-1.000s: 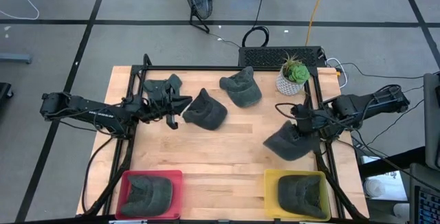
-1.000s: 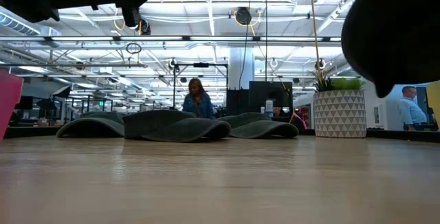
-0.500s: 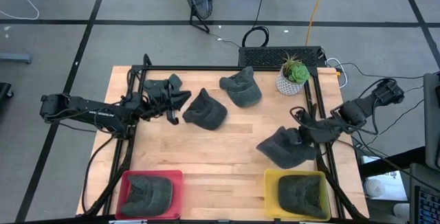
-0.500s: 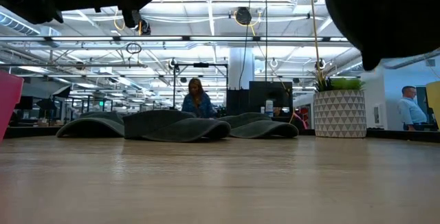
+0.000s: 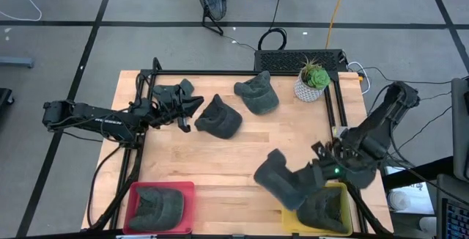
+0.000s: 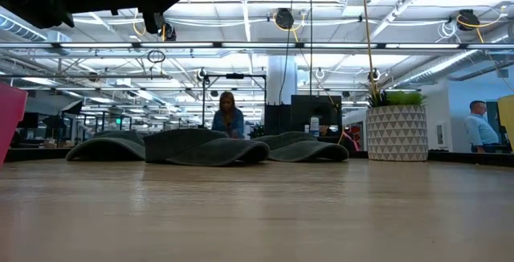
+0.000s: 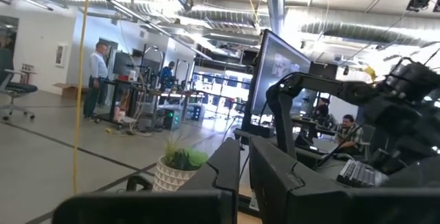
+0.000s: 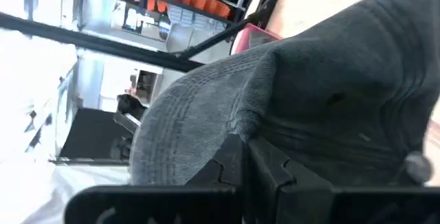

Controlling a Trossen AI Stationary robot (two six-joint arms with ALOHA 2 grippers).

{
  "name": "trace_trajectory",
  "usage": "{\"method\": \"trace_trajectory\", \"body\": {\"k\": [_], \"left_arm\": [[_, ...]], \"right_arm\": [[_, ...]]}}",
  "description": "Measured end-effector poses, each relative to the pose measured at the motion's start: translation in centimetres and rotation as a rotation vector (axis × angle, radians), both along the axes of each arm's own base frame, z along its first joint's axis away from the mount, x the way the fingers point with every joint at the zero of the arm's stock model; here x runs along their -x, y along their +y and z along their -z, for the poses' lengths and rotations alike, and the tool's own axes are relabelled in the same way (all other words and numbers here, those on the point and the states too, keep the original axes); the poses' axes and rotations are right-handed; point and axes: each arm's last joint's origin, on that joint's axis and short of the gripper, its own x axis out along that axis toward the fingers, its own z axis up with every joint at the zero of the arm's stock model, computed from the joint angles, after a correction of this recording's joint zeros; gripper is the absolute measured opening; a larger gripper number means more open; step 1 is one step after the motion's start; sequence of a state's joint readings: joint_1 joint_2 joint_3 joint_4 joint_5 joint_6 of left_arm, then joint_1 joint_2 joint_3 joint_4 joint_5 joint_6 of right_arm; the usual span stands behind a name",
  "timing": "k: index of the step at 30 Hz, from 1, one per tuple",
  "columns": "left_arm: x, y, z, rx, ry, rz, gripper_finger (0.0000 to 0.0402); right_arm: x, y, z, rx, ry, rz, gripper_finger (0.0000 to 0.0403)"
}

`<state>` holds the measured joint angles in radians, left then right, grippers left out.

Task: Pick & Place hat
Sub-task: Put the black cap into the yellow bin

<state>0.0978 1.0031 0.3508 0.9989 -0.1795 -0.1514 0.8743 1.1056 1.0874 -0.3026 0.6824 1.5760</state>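
Dark grey hats lie on the wooden table: one (image 5: 174, 91) at the far left, one (image 5: 220, 117) beside it and one (image 5: 257, 94) farther right. My right gripper (image 5: 314, 178) is shut on another grey hat (image 5: 281, 179), held in the air by the far left corner of the yellow bin (image 5: 290, 189). That bin holds a hat (image 5: 322, 208), and so does the red bin (image 5: 136, 189). My left gripper (image 5: 189, 114) hangs shut and bare above the table, between the two leftmost hats. My right gripper pinches the hat's cloth (image 8: 256, 129) between its two fingers, where the stitched brim meets the crown. The fingers come about level from the table's right side. The hat is lifted clear and sticks out from the fingers toward the table's left.
A potted plant (image 5: 311, 85) stands at the far right. A black frame (image 5: 242, 72) runs along the table's far and side edges. Bare wood lies in the middle between the hats and the bins. People show in the room behind the table (image 6: 229, 117).
My right gripper has swung from the table's right edge toward the near edge and somewhat left, turning as it went, still shut on the hat. The hat has gone with it to the yellow bin's far left corner and has passed out of the low view.
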Motion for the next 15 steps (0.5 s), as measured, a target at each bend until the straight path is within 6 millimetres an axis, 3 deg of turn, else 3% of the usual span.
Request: {"method": "trace_trajectory", "body": {"k": [4,7,10,15], "left_arm": [[0.0,-0.1,0.0,0.007,-0.003,0.029,0.0037],[0.0,-0.2,0.0,0.021,-0.009,0.065,0.0037],[-0.1,-0.3,0.0,0.022,-0.007,0.098,0.0037],[-0.2,-0.6,0.2,0.031,0.013,0.139,0.0037]], "right_arm": [[0.0,1.4,1.0,0.083,0.015,-0.022,0.0000],[-0.4,1.4,1.2,0.237,-0.017,-0.011,0.0000],[-1.1,1.0,1.1,0.384,-0.046,0.014,0.0000],[-2.8,-0.4,1.1,0.484,-0.032,-0.041,0.0000]]}}
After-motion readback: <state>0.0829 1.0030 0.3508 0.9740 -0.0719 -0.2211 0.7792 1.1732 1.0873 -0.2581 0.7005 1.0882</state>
